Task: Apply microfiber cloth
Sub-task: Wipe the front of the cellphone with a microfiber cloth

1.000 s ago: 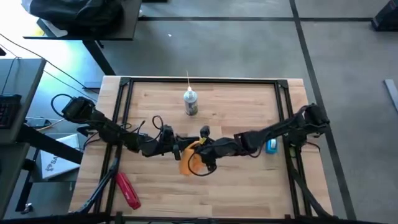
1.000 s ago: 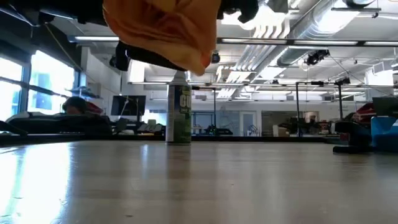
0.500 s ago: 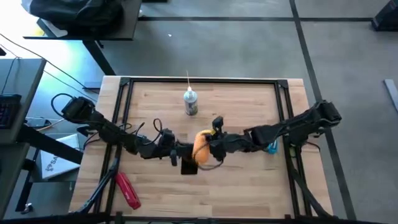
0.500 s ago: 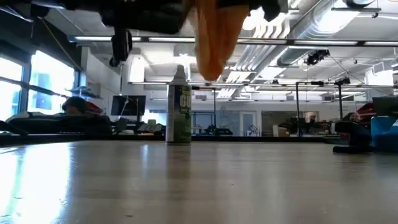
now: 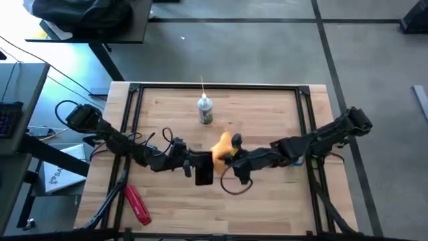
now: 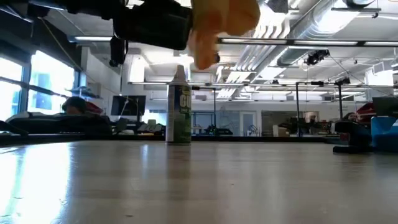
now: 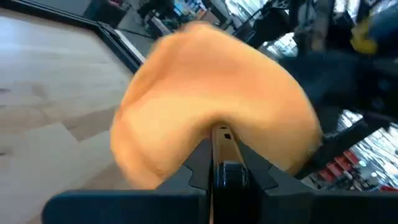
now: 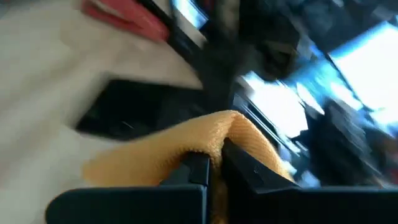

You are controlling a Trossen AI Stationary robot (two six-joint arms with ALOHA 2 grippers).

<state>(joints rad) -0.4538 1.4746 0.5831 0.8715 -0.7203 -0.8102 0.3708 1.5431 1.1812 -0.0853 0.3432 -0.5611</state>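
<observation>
- Both dark arms reach in from the bench's side edges and meet above its middle.
- The right pincer (image 5: pixel 231 151) is clamped on the soft orange-yellow microfiber cloth (image 5: pixel 222 146), bunched and held off the wooden bench (image 5: pixel 267 201).
- The left pincer (image 5: pixel 194 163) grips the same cloth.

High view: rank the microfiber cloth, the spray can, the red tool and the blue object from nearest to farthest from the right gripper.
Measured from the right gripper at mid-table:
1. Microfiber cloth, pinched in its fingers.
2. Spray can, toward the table's far edge.
3. Blue object, under the right arm on the right side.
4. Red tool, near the front-left corner.
</observation>
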